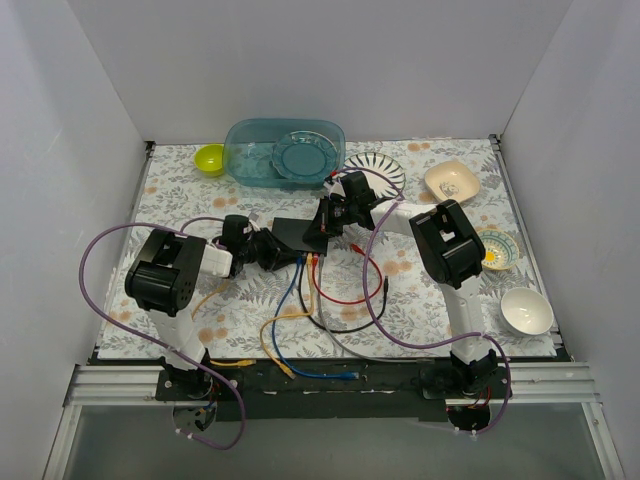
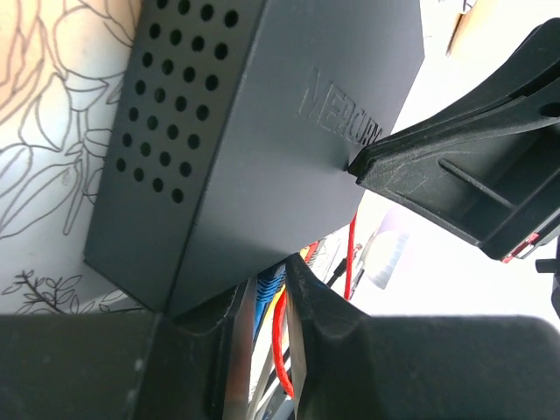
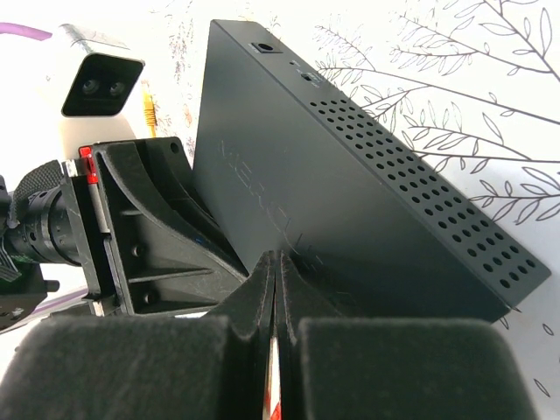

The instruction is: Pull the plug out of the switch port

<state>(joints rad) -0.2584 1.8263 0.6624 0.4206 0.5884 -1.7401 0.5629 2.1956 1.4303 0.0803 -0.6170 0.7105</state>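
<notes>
Right gripper [image 3: 276, 258] pinched closed against switch [image 3: 350, 201] top, left gripper [image 2: 269, 280] narrow among cables [image 2: 280, 337] at its socket edge, plug hidden, hold unclear, tub [image 1: 250, 155] behind.

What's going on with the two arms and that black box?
Both arms are on the switch mid-table. The right gripper is shut, its tips pressed on the switch's top face, apparently bracing it. The left gripper sits at the port edge with the cables showing between its fingers; whether it grips a plug can't be told. The cables appear to run into the ports, so nothing looks pulled yet.
</notes>
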